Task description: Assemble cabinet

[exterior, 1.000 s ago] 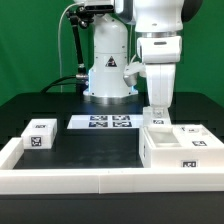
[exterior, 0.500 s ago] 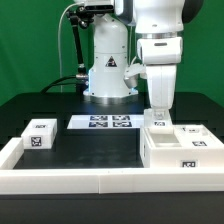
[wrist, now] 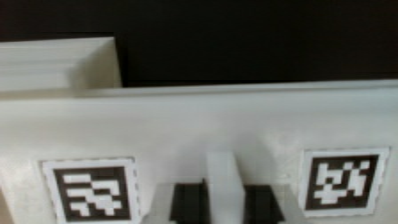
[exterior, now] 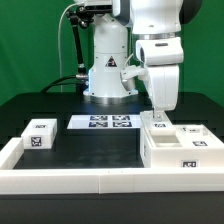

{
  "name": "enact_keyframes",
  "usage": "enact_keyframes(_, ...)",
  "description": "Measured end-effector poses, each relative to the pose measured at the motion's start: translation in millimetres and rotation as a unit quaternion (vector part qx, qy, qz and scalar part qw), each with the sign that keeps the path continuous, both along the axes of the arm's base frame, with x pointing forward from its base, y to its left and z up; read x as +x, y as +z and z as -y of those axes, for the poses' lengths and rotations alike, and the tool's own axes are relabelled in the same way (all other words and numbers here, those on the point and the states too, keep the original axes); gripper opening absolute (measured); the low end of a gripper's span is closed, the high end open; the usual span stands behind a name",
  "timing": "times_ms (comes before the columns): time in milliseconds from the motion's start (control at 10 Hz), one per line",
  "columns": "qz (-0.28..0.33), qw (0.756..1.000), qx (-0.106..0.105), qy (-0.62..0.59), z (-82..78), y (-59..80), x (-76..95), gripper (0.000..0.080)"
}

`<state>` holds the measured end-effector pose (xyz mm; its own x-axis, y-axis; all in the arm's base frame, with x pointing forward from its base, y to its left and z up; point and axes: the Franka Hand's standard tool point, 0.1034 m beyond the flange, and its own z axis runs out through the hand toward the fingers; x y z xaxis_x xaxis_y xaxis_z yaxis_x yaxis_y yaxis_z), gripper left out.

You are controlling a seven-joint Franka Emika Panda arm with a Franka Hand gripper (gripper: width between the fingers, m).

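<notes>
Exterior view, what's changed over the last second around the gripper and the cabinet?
The arm's wrist has hardly moved, the gripper staying with it, low over the cabinet. It neither took hold of nor let go of anything. The cabinet, the small white tagged block and the marker board stayed put.

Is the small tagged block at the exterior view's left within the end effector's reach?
Probably yes: the block stands alone, nothing on it, and nothing rises between it and the end effector at the cabinet.

Black table [exterior: 100, 152] carries cabinet [exterior: 185, 150], small tagged block [exterior: 38, 134], marker board [exterior: 104, 123].
</notes>
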<state>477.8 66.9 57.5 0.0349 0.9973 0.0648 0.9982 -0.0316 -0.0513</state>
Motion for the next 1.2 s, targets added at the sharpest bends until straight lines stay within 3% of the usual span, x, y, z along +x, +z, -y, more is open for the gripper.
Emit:
enact_keyframes(400,0.002,1.0,0.002,0.0,-0.1,-0.4,5.2,0.0073)
enact_keyframes(1200,0.023,0.999,0.023,-0.001,3.3,-2.5,90.6,0.0073)
